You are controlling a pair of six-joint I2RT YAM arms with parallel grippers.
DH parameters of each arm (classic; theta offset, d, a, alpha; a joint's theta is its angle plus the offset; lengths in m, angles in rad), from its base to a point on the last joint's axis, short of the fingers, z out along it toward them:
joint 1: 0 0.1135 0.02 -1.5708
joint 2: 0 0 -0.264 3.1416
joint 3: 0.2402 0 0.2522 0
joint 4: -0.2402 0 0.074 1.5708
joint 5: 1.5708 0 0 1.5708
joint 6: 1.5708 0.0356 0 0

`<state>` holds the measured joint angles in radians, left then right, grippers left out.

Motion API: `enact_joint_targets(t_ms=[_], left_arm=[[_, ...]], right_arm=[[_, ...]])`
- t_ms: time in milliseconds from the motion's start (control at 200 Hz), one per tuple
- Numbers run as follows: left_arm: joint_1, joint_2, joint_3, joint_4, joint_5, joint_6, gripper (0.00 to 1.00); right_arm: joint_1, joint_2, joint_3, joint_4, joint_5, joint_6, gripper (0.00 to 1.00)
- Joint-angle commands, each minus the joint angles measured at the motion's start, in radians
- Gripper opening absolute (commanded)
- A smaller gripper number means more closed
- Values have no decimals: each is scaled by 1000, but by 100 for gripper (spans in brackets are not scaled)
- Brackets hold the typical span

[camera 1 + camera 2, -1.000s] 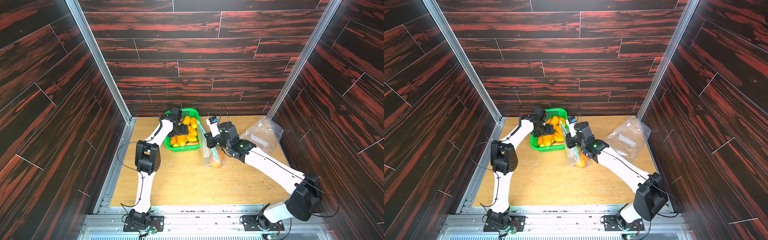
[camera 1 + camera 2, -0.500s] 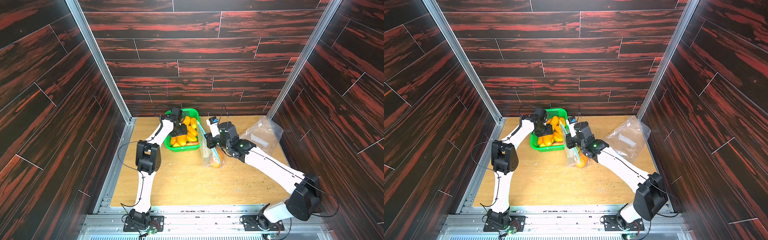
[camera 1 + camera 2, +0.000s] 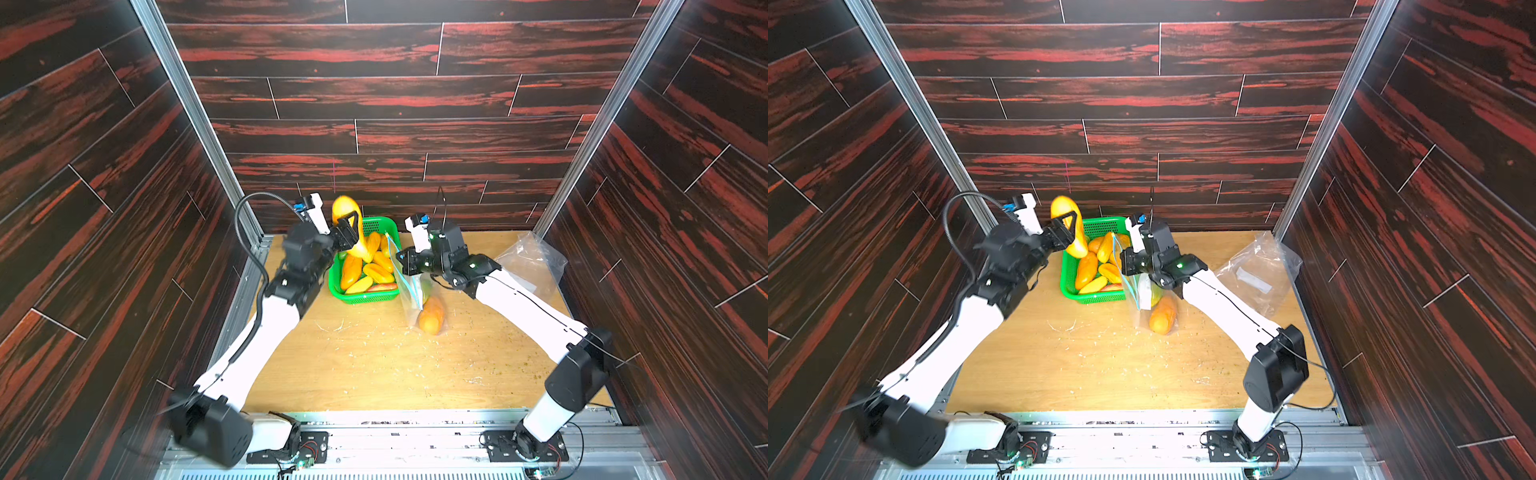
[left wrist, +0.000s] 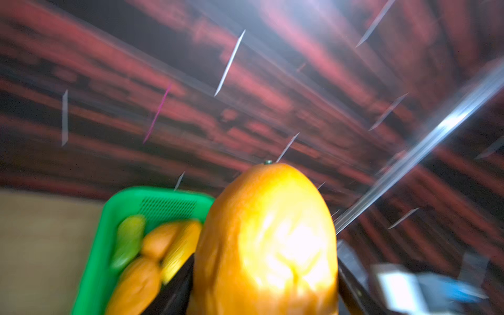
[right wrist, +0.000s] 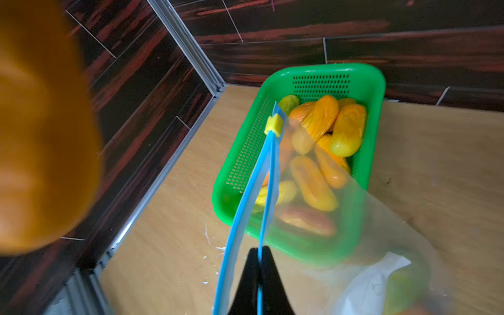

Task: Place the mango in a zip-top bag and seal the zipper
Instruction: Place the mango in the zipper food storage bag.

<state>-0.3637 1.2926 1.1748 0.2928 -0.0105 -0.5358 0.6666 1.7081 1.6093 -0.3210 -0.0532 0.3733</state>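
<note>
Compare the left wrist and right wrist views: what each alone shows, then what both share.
Left wrist only: the left gripper clamped on the mango. Right wrist only: the zip-top bag, mouth open, its yellow slider, the right gripper pinching one zipper lip. Both: that mango, blurred in the right wrist view, and the green basket of mangoes.

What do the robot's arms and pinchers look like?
The left arm and right arm are smooth white tubes with chunky black joints and black cables. The left gripper and right gripper have black pointed fingers, with white camera blocks and blue plugs nearby.
</note>
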Motion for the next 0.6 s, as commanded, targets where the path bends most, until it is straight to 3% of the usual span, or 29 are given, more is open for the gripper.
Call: enact_joint_targets(t_ms=[0, 235, 596], left_arm=[[-30, 18, -133, 302, -65, -3, 0], [-95, 82, -173, 476, -51, 15, 0], [-114, 125, -176, 612, 5, -42, 0]], right_arm=[[-4, 11, 8, 45, -87, 64, 0], [-4, 5, -6, 71, -120, 104, 0], [-19, 31, 9, 56, -149, 136, 0]])
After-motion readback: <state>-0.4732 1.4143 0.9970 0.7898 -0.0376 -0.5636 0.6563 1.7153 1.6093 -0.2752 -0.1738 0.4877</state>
